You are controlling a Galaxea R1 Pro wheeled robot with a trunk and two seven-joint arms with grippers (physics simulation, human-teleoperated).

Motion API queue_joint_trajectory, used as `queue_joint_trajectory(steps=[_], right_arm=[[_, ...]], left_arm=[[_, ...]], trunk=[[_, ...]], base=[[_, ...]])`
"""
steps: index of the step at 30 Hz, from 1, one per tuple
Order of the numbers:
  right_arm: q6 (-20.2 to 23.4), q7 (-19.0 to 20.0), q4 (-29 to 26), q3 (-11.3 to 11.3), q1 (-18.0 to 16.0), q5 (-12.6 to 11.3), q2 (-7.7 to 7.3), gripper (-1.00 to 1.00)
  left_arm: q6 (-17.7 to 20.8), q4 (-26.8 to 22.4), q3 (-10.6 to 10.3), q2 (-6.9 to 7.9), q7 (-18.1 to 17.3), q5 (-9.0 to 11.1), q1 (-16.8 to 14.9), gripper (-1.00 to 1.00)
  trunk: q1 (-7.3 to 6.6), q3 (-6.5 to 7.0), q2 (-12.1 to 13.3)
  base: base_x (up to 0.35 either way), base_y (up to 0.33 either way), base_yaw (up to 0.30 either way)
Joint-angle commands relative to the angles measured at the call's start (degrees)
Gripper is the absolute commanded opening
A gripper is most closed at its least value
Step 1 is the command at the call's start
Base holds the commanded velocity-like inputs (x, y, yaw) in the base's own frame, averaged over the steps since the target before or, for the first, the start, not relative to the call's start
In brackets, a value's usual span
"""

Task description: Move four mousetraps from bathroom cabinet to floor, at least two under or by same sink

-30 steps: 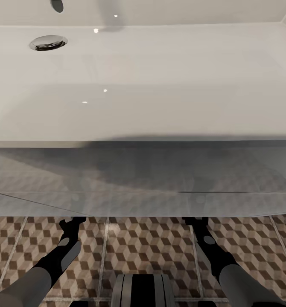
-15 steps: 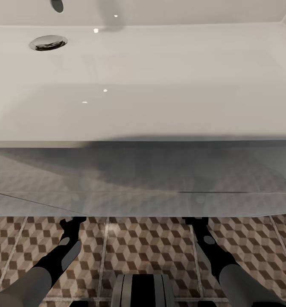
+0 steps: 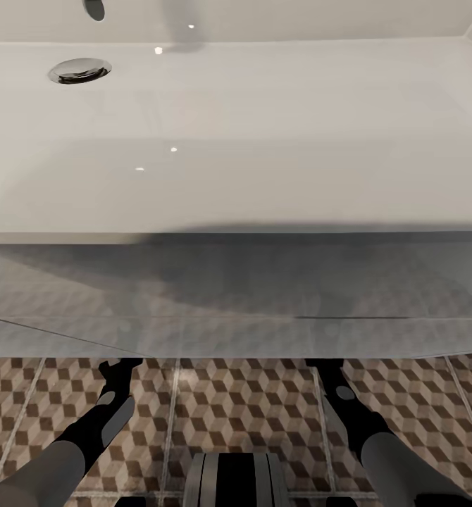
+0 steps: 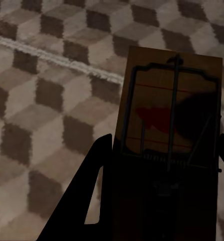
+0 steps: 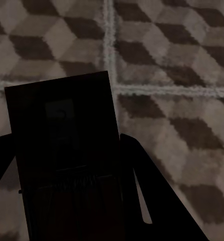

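- Head view showed a white sink basin [image 3: 236, 141] with a chrome drain [image 3: 79, 70] filling the upper half; both dark arms reached forward under its front edge, above the cube-patterned bathroom floor [image 3: 250, 408].
- Compared with the pictures from a second and half a second earlier, almost nothing had changed: only the right arm [image 3: 356, 422] had shifted very slightly, while the left arm [image 3: 102, 422] and the camera had held position.
- Left wrist view showed the left hand [image 4: 162, 201] clamped on a mousetrap [image 4: 172, 110], its tan board and dark wire bar visible, held over the tiles.
- Right wrist view showed the right hand [image 5: 67, 201] gripping a second mousetrap [image 5: 62, 130], in deep shadow, also over the tiles.
- Whether either trap touched the floor could not be told.
- Judged from this, both traps sat below the sink, and release seemed the step remaining.
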Motion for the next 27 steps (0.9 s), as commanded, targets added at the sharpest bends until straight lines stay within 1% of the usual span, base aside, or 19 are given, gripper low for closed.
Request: queue_joint_trajectory(steps=[1, 17, 21, 27], right_arm=[[-0.18, -0.07, 0.05, 0.03, -0.08, 0.07, 0.00, -1.00], [-0.10, -0.07, -0.02, 0.05, -0.31, 0.07, 0.00, -1.00], [-0.10, -0.07, 0.03, 0.05, -0.33, 0.01, 0.00, -1.00], [-0.10, -0.07, 0.05, 0.05, -0.34, -0.02, 0.00, -1.00]], left_arm=[[-0.18, -0.04, -0.50, 0.09, 0.70, 0.14, -0.04, -1.00], [-0.18, -0.13, -0.50, 0.04, 0.70, 0.17, -0.04, -1.00], [-0.13, -1.91, -0.50, 0.28, 0.73, 0.12, -0.04, -1.00], [-0.09, -2.84, -0.44, 0.61, 1.10, 0.07, -0.04, -1.00]], trunk=[[-0.01, -0.03, -0.01], [-0.01, -0.03, -0.01], [-0.01, -0.03, -0.01], [-0.01, -0.03, -0.01]], base=[[0.000, 0.000, 0.000], [0.000, 0.000, 0.000], [0.000, 0.000, 0.000], [0.000, 0.000, 0.000]])
